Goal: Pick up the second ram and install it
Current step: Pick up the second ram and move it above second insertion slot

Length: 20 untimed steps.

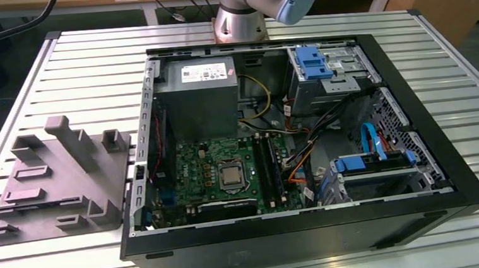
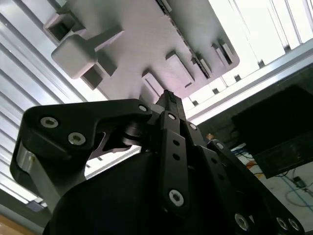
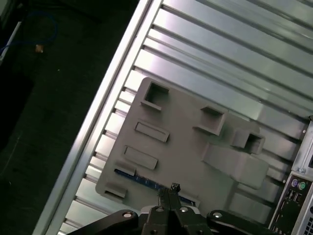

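So the open PC case (image 1: 445, 176) sits on the slatted table (image 1: 90, 56), with the parts holder (image 1: 65, 178) just beside it on the exterior view's left. The arm base (image 1: 240, 20) stands behind the case, far side. Inside, the power supply (image 1: 194, 93) is far left, the motherboard (image 1: 225, 173) nearer, and the drive bays (image 1: 336, 70) right. The second ram (image 3: 142, 180) lies in a slot along one holder edge.

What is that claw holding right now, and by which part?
Nothing. The gripper is shut and empty, poised over the ram stick lying in its grey tray.
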### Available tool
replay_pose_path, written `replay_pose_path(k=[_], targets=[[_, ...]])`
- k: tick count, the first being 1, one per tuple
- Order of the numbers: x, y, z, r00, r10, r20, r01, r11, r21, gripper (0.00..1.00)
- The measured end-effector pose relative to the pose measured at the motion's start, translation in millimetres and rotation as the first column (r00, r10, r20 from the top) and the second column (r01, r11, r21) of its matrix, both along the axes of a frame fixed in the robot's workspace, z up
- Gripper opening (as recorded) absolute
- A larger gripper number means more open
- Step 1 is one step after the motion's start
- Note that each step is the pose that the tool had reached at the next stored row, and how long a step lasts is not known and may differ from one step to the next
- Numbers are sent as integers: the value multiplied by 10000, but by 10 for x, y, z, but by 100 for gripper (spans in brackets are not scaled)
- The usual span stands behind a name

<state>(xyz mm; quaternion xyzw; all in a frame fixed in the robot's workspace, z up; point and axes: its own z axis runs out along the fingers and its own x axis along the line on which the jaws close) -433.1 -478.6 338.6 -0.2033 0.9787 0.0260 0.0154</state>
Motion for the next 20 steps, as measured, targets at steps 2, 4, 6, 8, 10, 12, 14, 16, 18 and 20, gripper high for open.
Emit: replay_pose_path(k=[2,4,6,8,10,12,14,16,18,20], targets=[[0,0,-3,9994,342,0,-342,9994,0,10],[0,0,-6,9976,691,0,-691,9976,0,10],[0,0,-9,9945,1049,0,-1049,9945,0,10],[0,0,-13,9899,1416,0,-1416,9899,0,10],[0,0,-17,9842,1772,0,-1772,9842,0,10],[0,0,-21,9772,2125,0,-2125,9772,0,10],[0,0,-25,9685,2491,0,-2491,9685,0,10],[0,0,-28,9589,2838,0,-2838,9589,0,10],[0,0,-32,9481,3181,0,-3181,9481,0,10],[0,0,-36,9360,3519,-1,-3519,9360,0,10]])
